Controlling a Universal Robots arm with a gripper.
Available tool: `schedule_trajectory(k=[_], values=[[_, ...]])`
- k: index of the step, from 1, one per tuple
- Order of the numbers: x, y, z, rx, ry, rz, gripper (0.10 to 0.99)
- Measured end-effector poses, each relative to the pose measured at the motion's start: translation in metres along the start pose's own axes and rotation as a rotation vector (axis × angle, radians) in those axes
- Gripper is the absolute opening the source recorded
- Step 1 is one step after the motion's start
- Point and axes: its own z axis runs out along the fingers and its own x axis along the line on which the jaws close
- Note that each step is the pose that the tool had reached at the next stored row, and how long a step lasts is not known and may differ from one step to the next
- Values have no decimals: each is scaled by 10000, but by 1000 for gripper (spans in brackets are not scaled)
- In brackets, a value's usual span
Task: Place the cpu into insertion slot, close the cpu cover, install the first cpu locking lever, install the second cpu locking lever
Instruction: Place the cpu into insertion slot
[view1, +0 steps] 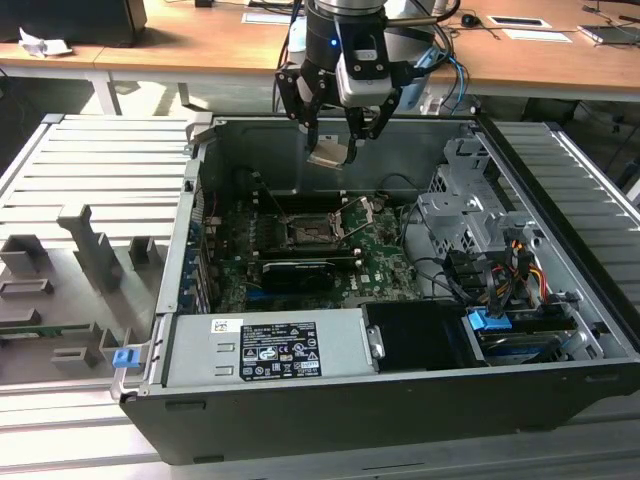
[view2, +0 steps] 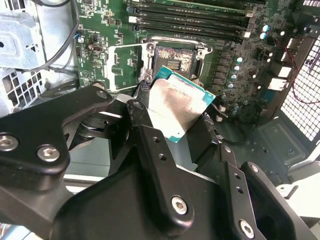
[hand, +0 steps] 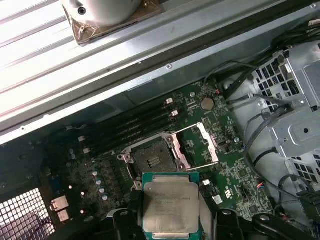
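My gripper (view1: 336, 150) hangs above the open computer case, shut on the cpu (view1: 328, 153), a flat silver-grey square chip with a green edge. In both wrist views the cpu (view2: 176, 107) (hand: 170, 205) sits between the black fingers (view2: 144, 90), held by two opposite edges. The insertion slot (view1: 311, 232) (view2: 174, 60) (hand: 151, 158) lies below it on the green board, dark and bare inside. The cpu cover (view2: 126, 62) (hand: 208, 143) is swung open beside the slot. Thin wire levers (hand: 189, 128) stand raised near the cover.
A grey power supply box (view1: 265, 346) fills the case's near side, and a metal drive cage (view1: 470, 212) with cables stands at the exterior view's right. Memory slots (view2: 195, 17) run beside the socket. A grey fixture tray (view1: 80, 262) lies at the exterior view's left.
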Motion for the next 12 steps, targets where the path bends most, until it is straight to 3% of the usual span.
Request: schedule_trajectory(k=[12], values=[[0,-1,15,2,-24,340,541]])
